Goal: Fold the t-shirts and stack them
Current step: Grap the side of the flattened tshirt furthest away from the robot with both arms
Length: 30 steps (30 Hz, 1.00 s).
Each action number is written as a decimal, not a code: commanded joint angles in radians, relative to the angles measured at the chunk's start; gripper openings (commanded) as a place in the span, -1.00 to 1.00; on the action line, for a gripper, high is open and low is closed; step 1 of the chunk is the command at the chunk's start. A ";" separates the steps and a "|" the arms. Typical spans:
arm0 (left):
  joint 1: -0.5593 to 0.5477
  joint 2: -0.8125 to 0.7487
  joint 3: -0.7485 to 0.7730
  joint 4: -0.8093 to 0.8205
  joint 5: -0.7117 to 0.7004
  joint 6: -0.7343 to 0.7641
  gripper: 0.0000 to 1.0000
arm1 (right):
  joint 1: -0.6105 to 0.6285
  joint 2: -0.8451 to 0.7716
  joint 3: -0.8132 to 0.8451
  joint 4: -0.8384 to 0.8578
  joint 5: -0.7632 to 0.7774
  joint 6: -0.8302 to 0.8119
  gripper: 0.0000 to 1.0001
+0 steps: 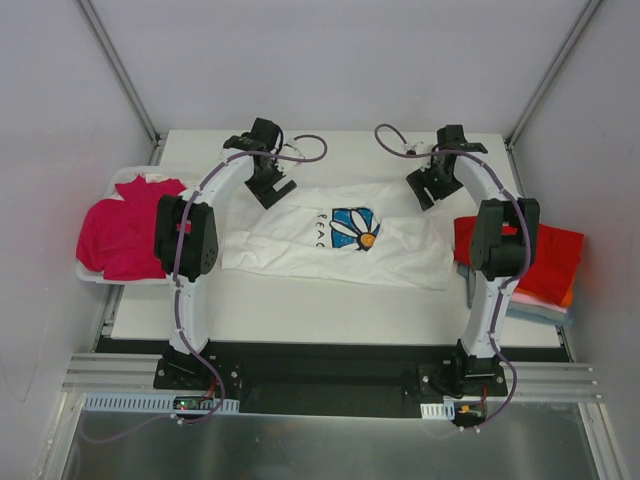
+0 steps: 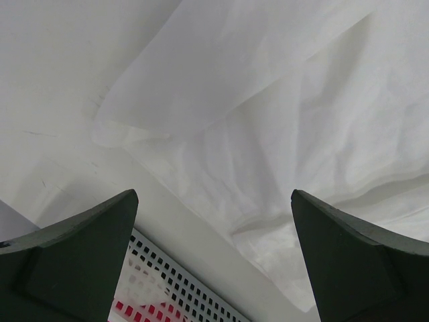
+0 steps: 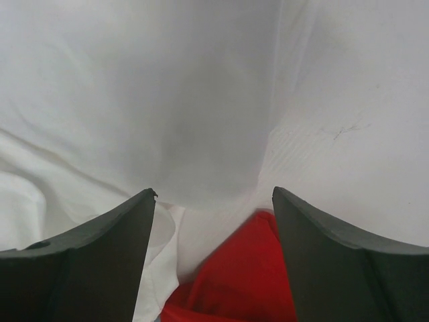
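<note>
A white t-shirt with a blue daisy print (image 1: pixel 340 240) lies spread across the middle of the table. My left gripper (image 1: pixel 270 185) hovers over its far left sleeve. In the left wrist view that gripper (image 2: pixel 214 201) is open wide above the white cloth (image 2: pixel 301 114), holding nothing. My right gripper (image 1: pixel 432 185) is at the shirt's far right shoulder. Its jaws (image 3: pixel 214 194) stand apart around a rounded fold of white cloth (image 3: pixel 167 100), with a red t-shirt (image 3: pixel 241 275) showing below. Magenta t-shirts (image 1: pixel 125 235) are piled at the left.
The magenta pile sits in a white perforated basket (image 1: pixel 88 272), whose wall (image 2: pixel 167 282) shows under the left fingers. A folded stack (image 1: pixel 540 255) at the right has red on top, with orange and light-blue edges beneath. White enclosure walls surround the table (image 1: pixel 330 310).
</note>
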 commanded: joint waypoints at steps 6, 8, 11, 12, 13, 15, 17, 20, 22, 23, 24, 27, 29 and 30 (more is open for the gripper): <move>0.003 0.004 -0.012 0.008 -0.031 0.021 0.99 | -0.010 0.033 0.034 -0.069 -0.096 0.036 0.33; 0.008 0.010 -0.009 0.010 -0.036 0.022 0.99 | -0.010 0.036 0.036 -0.069 -0.096 0.036 0.22; 0.012 0.013 -0.007 0.013 -0.039 0.025 0.99 | -0.014 0.045 0.044 -0.072 -0.101 0.035 0.06; 0.014 0.012 -0.007 0.013 -0.039 0.025 0.99 | -0.014 0.048 0.044 -0.074 -0.101 0.036 0.03; 0.015 0.013 -0.006 0.013 -0.039 0.027 0.99 | -0.016 0.048 0.045 -0.075 -0.103 0.033 -0.02; 0.018 0.013 -0.007 0.015 -0.039 0.030 0.99 | -0.016 0.051 0.050 -0.075 -0.103 0.033 -0.08; 0.023 0.018 -0.007 0.018 -0.035 0.031 0.98 | -0.016 0.053 0.054 -0.077 -0.103 0.033 -0.13; 0.035 0.028 -0.007 0.016 -0.012 0.036 0.99 | -0.017 0.051 0.059 -0.081 -0.101 0.033 -0.17; 0.046 0.039 0.000 0.018 0.013 0.039 0.99 | -0.017 0.050 0.061 -0.085 -0.099 0.035 -0.17; 0.049 0.045 0.005 0.016 0.018 0.041 0.98 | -0.017 0.050 0.062 -0.086 -0.099 0.033 -0.16; 0.052 0.051 0.011 0.016 0.027 0.051 0.99 | -0.016 0.047 0.062 -0.086 -0.098 0.033 -0.17; 0.066 0.087 0.048 0.016 0.038 0.080 0.99 | -0.016 0.037 0.056 -0.086 -0.096 0.033 -0.17; 0.078 0.117 0.092 0.015 0.036 0.082 0.98 | -0.017 0.030 0.050 -0.088 -0.101 0.035 -0.17; 0.080 0.125 0.101 0.013 0.057 0.091 0.99 | -0.017 0.028 0.042 -0.088 -0.101 0.033 -0.17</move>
